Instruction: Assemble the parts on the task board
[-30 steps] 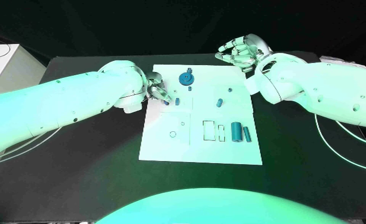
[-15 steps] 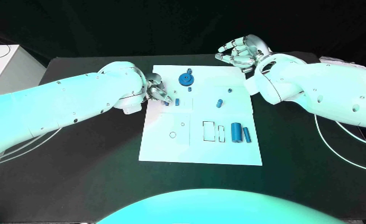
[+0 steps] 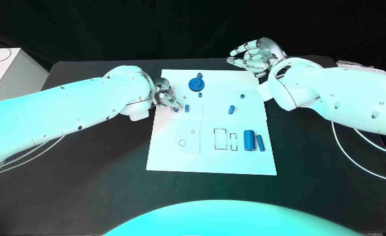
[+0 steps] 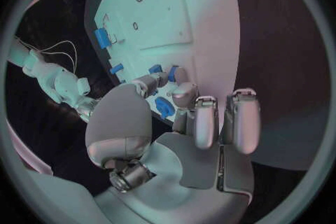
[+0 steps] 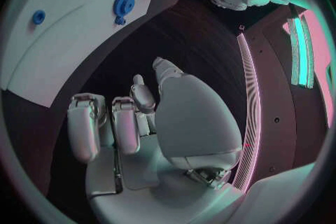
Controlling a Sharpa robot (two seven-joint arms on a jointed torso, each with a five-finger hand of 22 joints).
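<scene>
We saw the white board [image 3: 211, 152] lying at the centre of the black table [image 3: 88, 163], with the robot's left hand [image 3: 167, 98] at its nine o'clock edge. From the wrist camera, that hand's fingertips [image 4: 183, 92] were bunched down on a small blue peg [image 4: 172, 72] near the board's edge; we could not tell whether they truly grasped it or only pressed against it. A second short blue piece [image 3: 187, 107] stood just beside those fingers.

The right hand [image 3: 253, 54] hung off the board beyond its one o'clock corner, over bare table, fingers curled inward around nothing, the palm empty in its own wrist camera [image 5: 133, 123].

On the board, a blue gear [image 3: 196, 83] sat toward twelve o'clock, with a small blue dot [image 3: 198, 73] just above it. A blue peg [image 3: 231, 108] lay near the middle, a smaller one [image 3: 240, 96] close by at its one o'clock. A blue cylinder [image 3: 249, 139] and a thinner pin [image 3: 260, 142] rested side by side toward four o'clock, next to two outlined rectangular slots [image 3: 220, 138].
</scene>
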